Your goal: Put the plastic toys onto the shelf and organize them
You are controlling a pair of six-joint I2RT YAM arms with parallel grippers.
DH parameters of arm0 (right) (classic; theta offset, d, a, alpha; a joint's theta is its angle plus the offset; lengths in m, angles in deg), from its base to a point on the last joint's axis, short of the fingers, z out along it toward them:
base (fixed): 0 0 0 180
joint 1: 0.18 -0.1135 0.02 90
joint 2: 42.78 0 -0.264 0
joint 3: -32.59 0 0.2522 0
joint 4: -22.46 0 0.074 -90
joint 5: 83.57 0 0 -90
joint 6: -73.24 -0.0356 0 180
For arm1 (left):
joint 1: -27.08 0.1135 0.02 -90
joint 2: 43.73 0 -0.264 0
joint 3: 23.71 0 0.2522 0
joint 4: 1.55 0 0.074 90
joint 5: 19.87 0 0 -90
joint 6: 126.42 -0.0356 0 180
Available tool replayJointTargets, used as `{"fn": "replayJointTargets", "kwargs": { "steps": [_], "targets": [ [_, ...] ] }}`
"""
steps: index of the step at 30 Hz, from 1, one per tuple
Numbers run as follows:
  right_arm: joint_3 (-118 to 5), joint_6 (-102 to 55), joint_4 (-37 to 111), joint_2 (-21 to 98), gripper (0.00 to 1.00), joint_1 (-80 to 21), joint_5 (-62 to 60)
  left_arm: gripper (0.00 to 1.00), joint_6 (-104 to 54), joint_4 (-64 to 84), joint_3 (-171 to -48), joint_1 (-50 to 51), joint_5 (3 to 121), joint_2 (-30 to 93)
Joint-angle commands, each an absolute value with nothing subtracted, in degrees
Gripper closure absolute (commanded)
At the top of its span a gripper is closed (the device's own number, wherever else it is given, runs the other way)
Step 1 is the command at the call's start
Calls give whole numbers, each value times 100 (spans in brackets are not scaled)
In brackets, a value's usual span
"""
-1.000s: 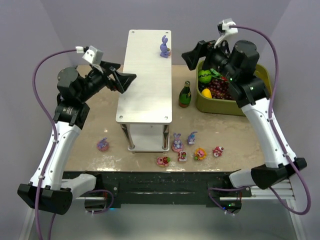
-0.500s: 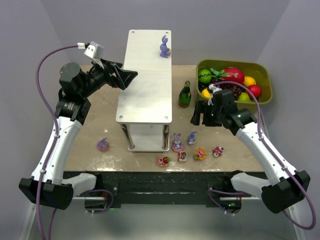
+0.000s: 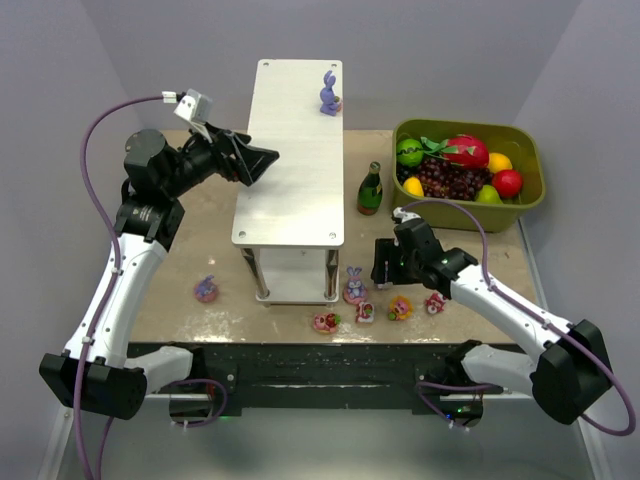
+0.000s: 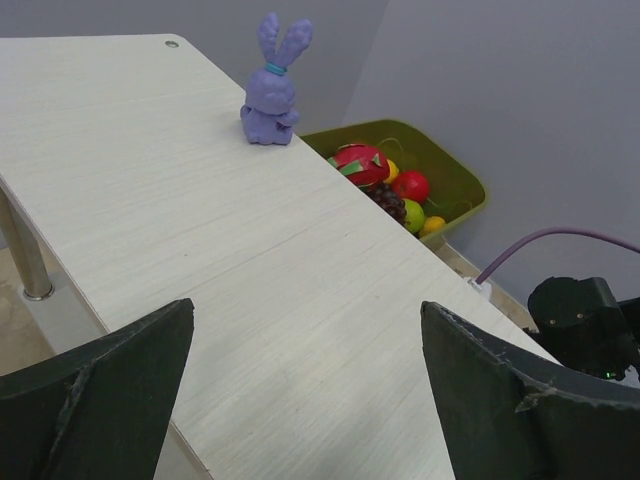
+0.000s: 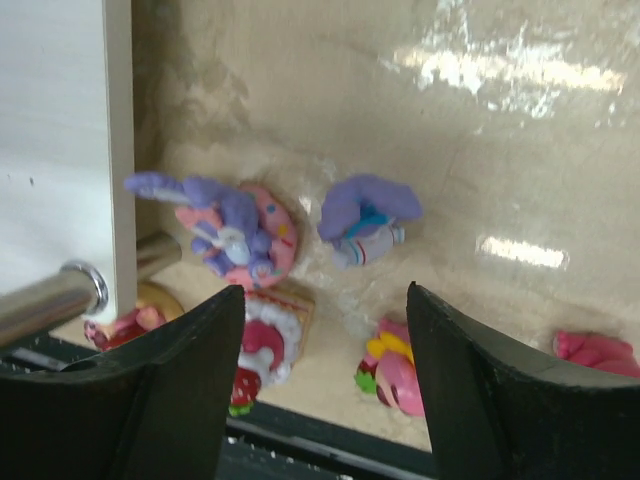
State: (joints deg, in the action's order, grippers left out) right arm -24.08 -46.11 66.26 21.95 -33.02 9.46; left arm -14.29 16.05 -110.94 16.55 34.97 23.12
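The shelf [image 3: 290, 170] stands mid-table, and one purple bunny [image 3: 329, 93] sits at the far end of its top board [image 4: 200, 250]. My left gripper [image 3: 262, 158] hovers open over the board's left side, nothing between its fingers [image 4: 305, 310]. My right gripper [image 3: 383, 262] hangs open low over the plastic toys by the shelf's front right leg. Below it lie a bunny on a pink base [image 5: 237, 230], a small purple figurine [image 5: 365, 220], a red-and-white piece [image 5: 265, 340] and a pink-yellow piece [image 5: 395, 375]. More toys lie at the front [image 3: 325, 322], right [image 3: 435, 302] and left [image 3: 206, 290].
An olive-green bin [image 3: 530, 190] of fruit sits at the back right. A dark green bottle [image 3: 370, 190] stands between it and the shelf. The shelf's metal leg [image 5: 60, 295] is just left of my right gripper. The table's front edge lies close below the toys.
My right arm swung from above the bin down and forward to the toys by the shelf's front leg, its jaws narrowing somewhat. My left gripper edged slightly further over the shelf board.
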Motion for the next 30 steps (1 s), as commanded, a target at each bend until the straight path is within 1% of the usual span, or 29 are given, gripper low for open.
{"fn": "replayJointTargets", "kwargs": {
  "steps": [1, 12, 19, 22, 23, 24, 26, 27, 28, 30],
  "targets": [
    [-2415, -4463, 5549, 2506, 33, -3305, 1224, 1, -1287, 1335, -11085, 1688, 3339, 2184],
    [-2458, -4612, 5318, 3341, 40, -3313, 1759, 1, -1357, 1353, -11103, 1688, 3339, 2219],
    [-2362, -4665, 5309, 3448, 48, -3305, 1724, 0, -1436, 1371, -11121, 1688, 3348, 2263],
    [-2327, -4744, 5414, 3447, 58, -3305, 1715, 0, -1445, 1370, -11112, 1688, 3348, 2289],
    [-2353, -4770, 5458, 3430, 68, -3305, 1715, 0, -1454, 1370, -11112, 1688, 3339, 2298],
    [-2371, -4796, 5502, 3421, 73, -3313, 1707, 0, -1454, 1370, -11103, 1688, 3357, 2298],
    [-2449, -4849, 5634, 3403, 87, -3322, 1794, 1, -1471, 1353, -11103, 1688, 3366, 2298],
    [-2485, -4849, 5687, 3395, 96, -3322, 1829, 1, -1471, 1353, -11094, 1688, 3374, 2290],
    [-2528, -4849, 5818, 3386, 100, -3322, 1891, 0, -1480, 1362, -11094, 1688, 3374, 2289],
    [-2783, -4823, 5985, 3351, 100, -3331, 2110, 0, -1489, 1362, -11086, 1688, 3401, 2289]
  ]
}}
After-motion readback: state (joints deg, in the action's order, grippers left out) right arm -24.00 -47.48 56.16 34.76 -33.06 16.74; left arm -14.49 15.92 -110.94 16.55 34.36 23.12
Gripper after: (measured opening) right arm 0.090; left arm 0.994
